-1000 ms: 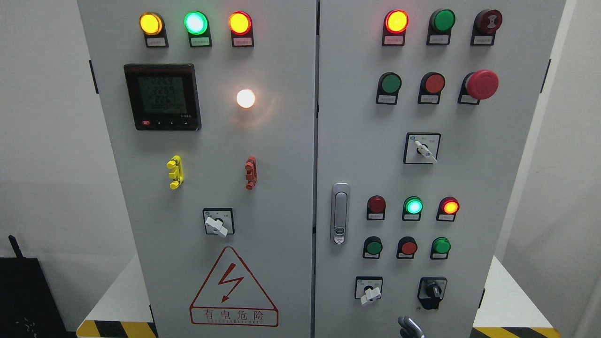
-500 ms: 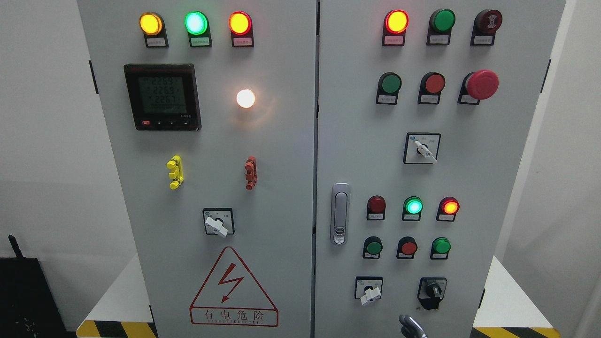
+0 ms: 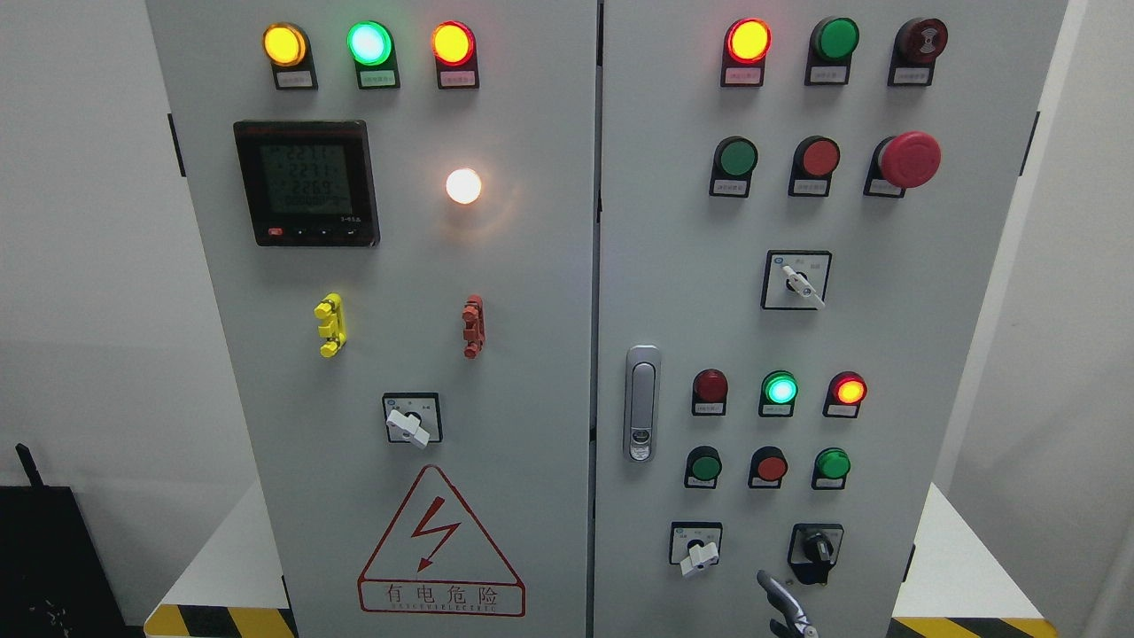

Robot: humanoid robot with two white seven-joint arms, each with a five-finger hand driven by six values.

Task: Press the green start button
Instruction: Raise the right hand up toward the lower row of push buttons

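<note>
– Buttons everywhere on this grey control cabinet (image 3: 532,266), and the right robot hand (image 3: 784,607) pokes in at the bottom edge, low on the right-hand door, just beside the black selector switch (image 3: 816,548).

– Open or closed, that robot hand?

– Can't tell. Only a sliver of grey metal shows above the frame edge, and it holds nothing. The left one isn't in the picture at all.

– And the target?

– That's tricky, because the labels are too small to read. There are four unlit green caps on the right door. Two sit high up, the upper green button (image 3: 738,157) and the top green button (image 3: 836,38). Two sit in the low row, the lower-left green button (image 3: 706,465) and the lower-right green button (image 3: 833,463), with a red button (image 3: 772,467) between them. My guess is that the start button is in the low row, which is nearest the robot hand, but it's a guess.

– How will it handle?

– There's nothing to grip. It's a hard plastic cap fixed in the panel, probably spring-loaded, so it should be stiff for a short travel and then push back. I'd press the centre of the cap, square to the door.

– Risks?

– The cap looks smooth and slightly domed, so an off-centre push could skid sideways towards that red neighbour. The lit green lamp (image 3: 780,389) above the row is likely an indicator only.
</note>
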